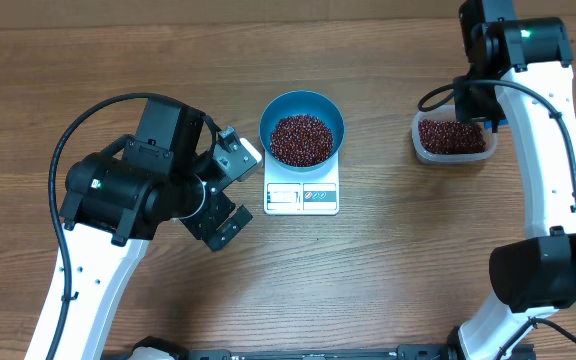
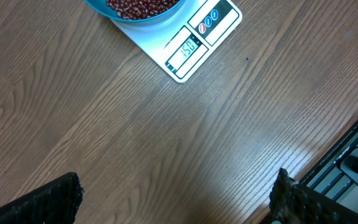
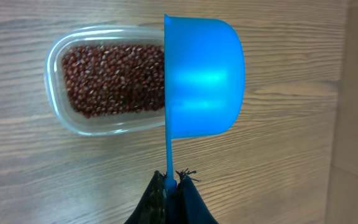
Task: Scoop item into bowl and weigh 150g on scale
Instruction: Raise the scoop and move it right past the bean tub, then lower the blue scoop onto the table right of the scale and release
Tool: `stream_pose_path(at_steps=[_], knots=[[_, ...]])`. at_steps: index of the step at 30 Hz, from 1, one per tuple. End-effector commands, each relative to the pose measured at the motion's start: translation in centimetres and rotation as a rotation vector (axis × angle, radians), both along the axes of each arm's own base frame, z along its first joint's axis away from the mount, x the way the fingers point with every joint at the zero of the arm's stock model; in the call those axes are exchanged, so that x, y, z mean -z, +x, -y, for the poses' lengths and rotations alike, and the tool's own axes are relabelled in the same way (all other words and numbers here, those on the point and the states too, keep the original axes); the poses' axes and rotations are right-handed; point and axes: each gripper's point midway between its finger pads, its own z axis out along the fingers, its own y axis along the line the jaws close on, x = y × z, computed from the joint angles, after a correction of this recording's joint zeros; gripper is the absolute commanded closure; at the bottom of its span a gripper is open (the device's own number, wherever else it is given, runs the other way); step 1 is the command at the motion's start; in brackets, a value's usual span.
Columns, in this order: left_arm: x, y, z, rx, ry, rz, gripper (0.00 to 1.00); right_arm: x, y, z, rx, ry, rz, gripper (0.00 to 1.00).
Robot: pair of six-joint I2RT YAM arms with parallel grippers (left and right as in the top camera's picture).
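Blue bowl (image 1: 302, 102) sat on the white scale (image 1: 302, 197) at table centre, covering its 12 o'clock part, with the display strip showing at the 6 o'clock edge. Beans (image 1: 302, 140) filled the bowl's floor in a loose heap. The display (image 2: 188, 48) in the left wrist view looked to read 150, though the digits were small and slanted. Left gripper (image 1: 238, 190) hung at 9 o'clock of the scale, jaws spread wide and holding nothing, close beside the platform but not touching it. Right gripper (image 3: 171, 186) was pinched tight on the thin handle of the blue scoop (image 3: 201, 78), which was turned on its side with its mouth toward the clear tub (image 1: 418, 140), at 3 o'clock of the bowl and well apart from it. The scoop's inside was hidden. Judged step: target apparently met, so tip any surplus into the tub. Best done slowly, with the mouth kept over the tub's beans (image 1: 451, 137), no spill onto the wood, and neither arm nudging scale or bowl. Count: one bowl, one scale, one tub, one scoop, two grippers, two bean heaps; single beans uncountable.
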Motion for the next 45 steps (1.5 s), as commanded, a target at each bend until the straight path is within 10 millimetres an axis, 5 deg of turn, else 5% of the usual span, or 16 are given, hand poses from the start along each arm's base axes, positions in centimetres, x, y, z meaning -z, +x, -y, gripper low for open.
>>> stream_pose_path(at_steps=[1, 6, 11, 17, 20, 23, 28, 33, 39, 45], knots=[[-0.9, 0.1, 0.0, 0.001, -0.009, 0.032, 0.00, -2.5, -0.6, 1.3, 0.067, -0.054, 0.090, 0.96], [-0.9, 0.1, 0.0, 0.001, -0.009, 0.032, 0.00, -5.4, -2.4, 0.6, 0.163, 0.051, 0.163, 0.96], [-0.9, 0.1, 0.0, 0.001, -0.009, 0.032, 0.00, -10.4, -5.1, -4.5, 0.141, 0.581, 0.286, 0.96], [-0.9, 0.1, 0.0, 0.001, -0.009, 0.032, 0.01, -14.7, -9.1, -4.4, 0.156, 0.783, 0.417, 0.96], [-0.9, 0.1, 0.0, 0.001, -0.009, 0.032, 0.00, -14.7, -10.9, -4.2, 0.230, 0.813, 0.433, 0.96], [-0.9, 0.1, 0.0, 0.001, -0.009, 0.032, 0.00, -12.8, -12.8, -4.7, 0.302, 0.838, 0.382, 0.96], [-0.9, 0.1, 0.0, 0.001, -0.009, 0.032, 0.00, -6.7, -15.3, -6.1, 0.425, 0.911, 0.240, 0.96], [-0.9, 0.1, 0.0, 0.001, -0.009, 0.032, 0.01, -0.9, -15.0, -8.3, 0.389, 1.058, 0.201, 0.96], [-0.9, 0.1, 0.0, 0.001, -0.009, 0.032, 0.00, 6.7, -15.4, -8.6, 0.504, 1.094, 0.151, 0.96], [-0.9, 0.1, 0.0, 0.001, -0.009, 0.032, 0.00, 9.7, -14.7, -8.6, 0.485, 1.103, 0.181, 0.96]])
